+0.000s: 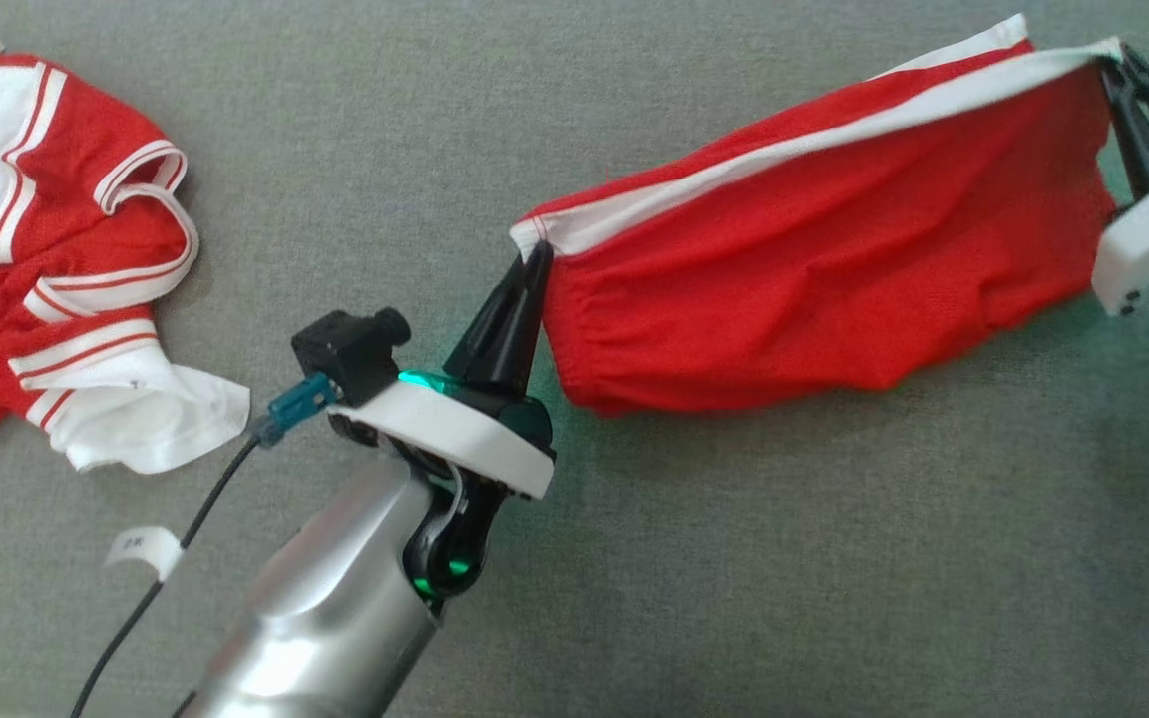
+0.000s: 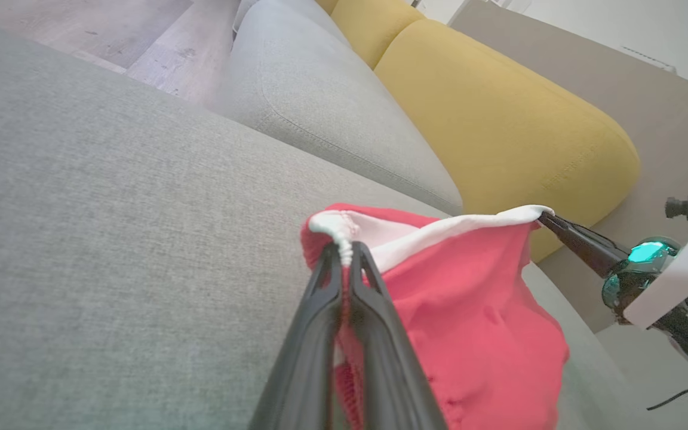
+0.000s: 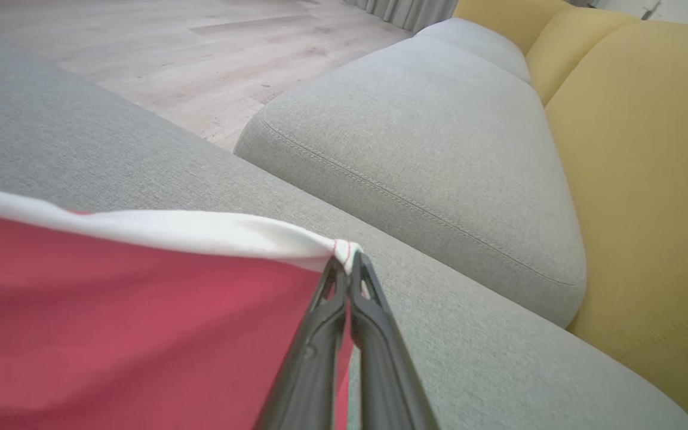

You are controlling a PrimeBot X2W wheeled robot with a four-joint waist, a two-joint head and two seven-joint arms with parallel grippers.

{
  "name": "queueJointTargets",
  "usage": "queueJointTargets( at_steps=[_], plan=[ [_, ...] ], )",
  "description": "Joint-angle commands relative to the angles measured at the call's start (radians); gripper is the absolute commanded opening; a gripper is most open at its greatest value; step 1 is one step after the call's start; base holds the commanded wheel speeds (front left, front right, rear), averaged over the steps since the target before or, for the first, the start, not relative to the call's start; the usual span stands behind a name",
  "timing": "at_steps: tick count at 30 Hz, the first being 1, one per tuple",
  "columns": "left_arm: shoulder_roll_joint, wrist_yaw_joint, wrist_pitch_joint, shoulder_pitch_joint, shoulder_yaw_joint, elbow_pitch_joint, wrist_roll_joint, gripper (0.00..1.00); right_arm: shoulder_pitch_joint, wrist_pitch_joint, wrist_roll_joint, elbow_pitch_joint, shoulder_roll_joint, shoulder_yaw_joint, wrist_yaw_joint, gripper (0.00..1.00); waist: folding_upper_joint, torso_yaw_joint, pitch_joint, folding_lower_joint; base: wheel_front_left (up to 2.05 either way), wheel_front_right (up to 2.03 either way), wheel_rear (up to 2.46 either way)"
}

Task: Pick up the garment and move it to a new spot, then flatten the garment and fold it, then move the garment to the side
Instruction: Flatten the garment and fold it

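Observation:
A red garment (image 1: 824, 249) with a white band along its top edge hangs stretched between my two grippers above the grey cushion (image 1: 694, 558). My left gripper (image 1: 535, 254) is shut on its left corner, and the pinched white hem (image 2: 344, 245) bunches at the fingertips in the left wrist view. My right gripper (image 1: 1108, 65) is shut on the other white corner at the upper right. In the right wrist view the red garment (image 3: 141, 322) fills the lower left, with my right gripper (image 3: 349, 260) pinching its white edge. The right gripper (image 2: 544, 218) is also in the left wrist view.
A second red and white garment (image 1: 56, 259) lies crumpled on the cushion at the far left. A black cable (image 1: 166, 558) with a white tag runs beside my left arm. Behind lie another grey cushion (image 3: 433, 161), yellow backrests (image 2: 499, 119) and a wooden floor (image 3: 200, 54).

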Motion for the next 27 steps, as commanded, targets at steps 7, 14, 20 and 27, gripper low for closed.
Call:
queueJointTargets(
  at_steps=[7, 14, 20, 27],
  plan=[
    [-0.007, -0.018, -0.032, -0.073, 0.018, 0.053, -0.009, 0.84, -0.120, -0.052, 0.021, 0.106, -0.015, 0.080, 0.007, 1.00, 0.0000, 0.005, 0.028, -0.0002, 0.00, 0.00, 0.00],
    [-0.023, -0.010, -0.071, -0.048, 0.041, 0.095, 0.060, 1.00, -0.076, -0.156, 0.011, 0.194, 0.037, 0.020, 0.007, 1.00, 0.0000, 0.000, 0.001, -0.0002, 0.00, 0.00, 0.00],
    [-0.040, 0.061, -0.073, 0.063, 0.152, -0.016, 0.240, 1.00, 0.037, -0.162, 0.058, 0.194, 0.083, -0.061, 0.007, 1.00, 0.0000, -0.006, -0.024, -0.0002, 0.00, 0.00, 0.00],
    [-0.060, 0.206, -0.074, 0.255, 0.301, -0.263, 0.515, 1.00, 0.079, -0.123, 0.152, 0.212, 0.138, -0.182, 0.007, 1.00, 0.0000, 0.036, -0.027, -0.0002, 0.00, 0.00, 0.00]
  ],
)
